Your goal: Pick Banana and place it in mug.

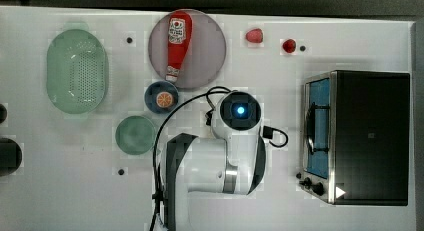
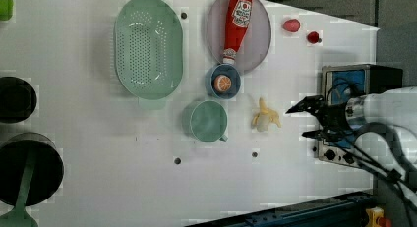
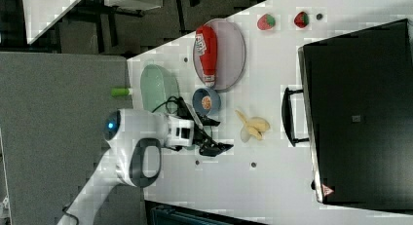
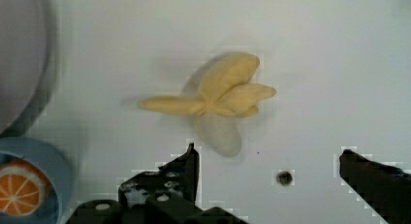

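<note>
White arm bent over; end effector (image 2: pixel 304 122) wide open, empty

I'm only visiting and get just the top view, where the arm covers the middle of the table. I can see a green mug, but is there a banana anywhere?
Observer: Yes. In the left view a banana lies on the table to the right of the mug, apart from it.
Operator: Is the claw holding it?
Observer: No. The gripper is open and empty, and it is off to the banana's right in the left view, not touching it.
Operator: What does the banana look like?
Observer: In the wrist view it is pale yellow, with its peel splayed out in a few strips.
</note>
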